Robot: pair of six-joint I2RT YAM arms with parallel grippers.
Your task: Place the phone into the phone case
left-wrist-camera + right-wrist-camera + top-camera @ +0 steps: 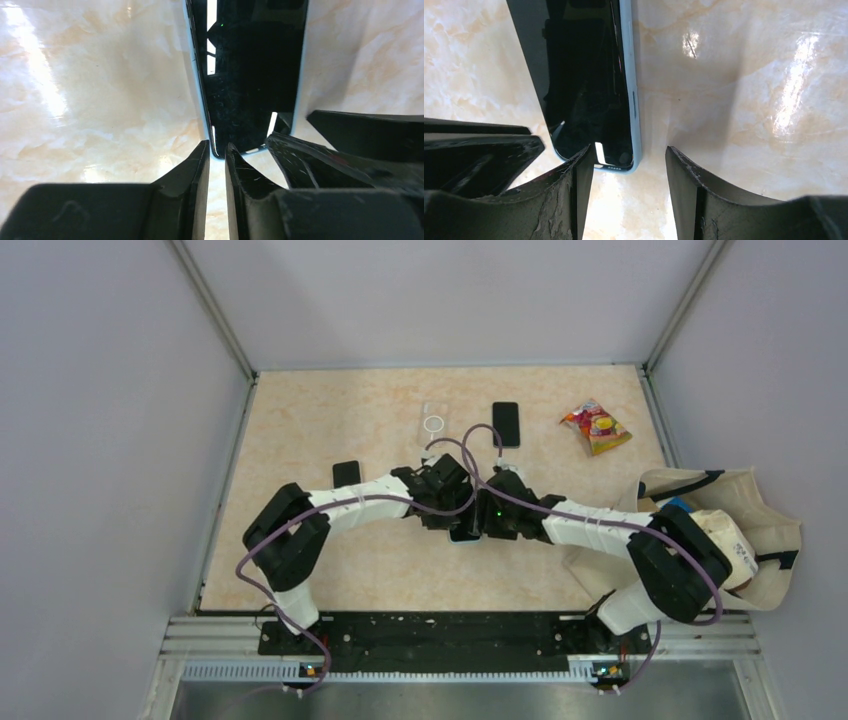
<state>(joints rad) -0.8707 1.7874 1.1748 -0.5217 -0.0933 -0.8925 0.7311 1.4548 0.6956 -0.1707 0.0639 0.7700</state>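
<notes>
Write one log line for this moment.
left gripper: slightly open at phone corner; right gripper: open over phone corner; phone: on table

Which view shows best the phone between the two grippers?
The right wrist view: the phone shows its dark screen, blue rim and near end. The left wrist view has it partly behind a finger. The top view shows only a blue sliver.

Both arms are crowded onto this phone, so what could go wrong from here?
1. The left pincer stands barely apart at a corner of the phone; closing there could pinch only the rim and skew it.
2. The right pincer sits at the same end, close alongside; the two could collide.
</notes>
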